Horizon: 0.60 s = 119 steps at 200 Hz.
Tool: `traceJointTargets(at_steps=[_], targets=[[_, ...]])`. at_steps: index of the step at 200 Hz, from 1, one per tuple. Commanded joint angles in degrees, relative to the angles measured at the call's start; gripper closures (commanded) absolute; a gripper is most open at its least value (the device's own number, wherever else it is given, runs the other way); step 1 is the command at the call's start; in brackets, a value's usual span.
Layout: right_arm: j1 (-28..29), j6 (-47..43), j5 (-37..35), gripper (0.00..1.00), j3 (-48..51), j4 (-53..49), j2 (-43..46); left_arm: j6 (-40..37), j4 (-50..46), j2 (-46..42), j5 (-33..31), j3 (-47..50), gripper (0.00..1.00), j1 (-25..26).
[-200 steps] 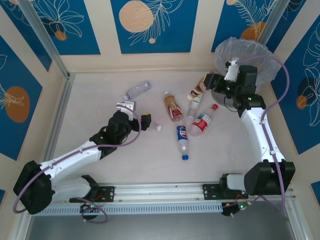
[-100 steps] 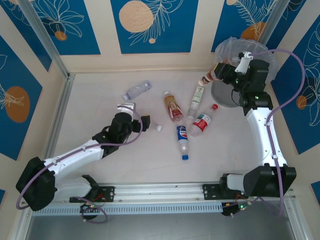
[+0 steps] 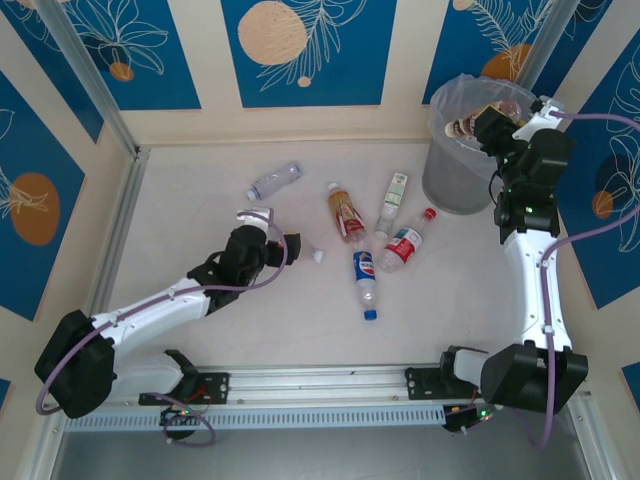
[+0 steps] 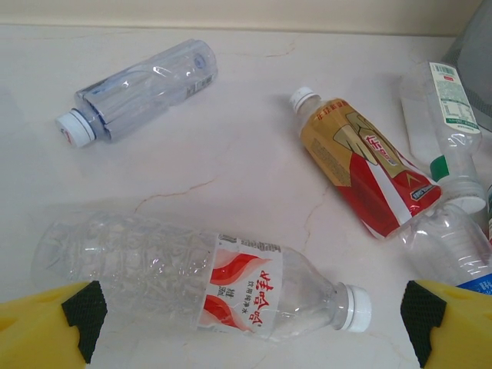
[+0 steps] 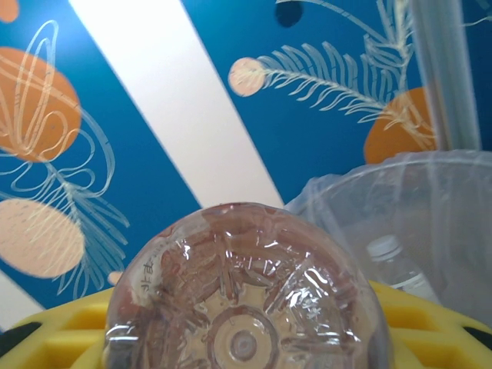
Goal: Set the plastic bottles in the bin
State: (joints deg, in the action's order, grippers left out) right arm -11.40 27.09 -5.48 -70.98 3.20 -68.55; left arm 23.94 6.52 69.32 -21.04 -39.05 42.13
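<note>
My right gripper is shut on a brown-labelled plastic bottle, held level over the mouth of the bin. In the right wrist view the bottle's clear base faces the camera between the yellow fingers, beside the bag-lined bin, where another bottle lies. My left gripper is open low over a clear red-and-white labelled bottle, which lies on the table between its fingertips.
Lying loose on the table are a clear bottle, an orange-red one, a green-white one, a red-white one and a blue-labelled one. Blue patterned walls enclose the table.
The right arm has lifted the brown-labelled bottle from beside the bin up and right, over its mouth. The left gripper has barely shifted and stays open.
</note>
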Motion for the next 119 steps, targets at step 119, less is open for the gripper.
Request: traceJointTargets(at_steps=[119], targets=[[5.34,-33.65,-18.88,0.51,-12.73,-3.76,-16.33,1.05,-0.20,3.51,2.32,-3.40,0.01,0.29]])
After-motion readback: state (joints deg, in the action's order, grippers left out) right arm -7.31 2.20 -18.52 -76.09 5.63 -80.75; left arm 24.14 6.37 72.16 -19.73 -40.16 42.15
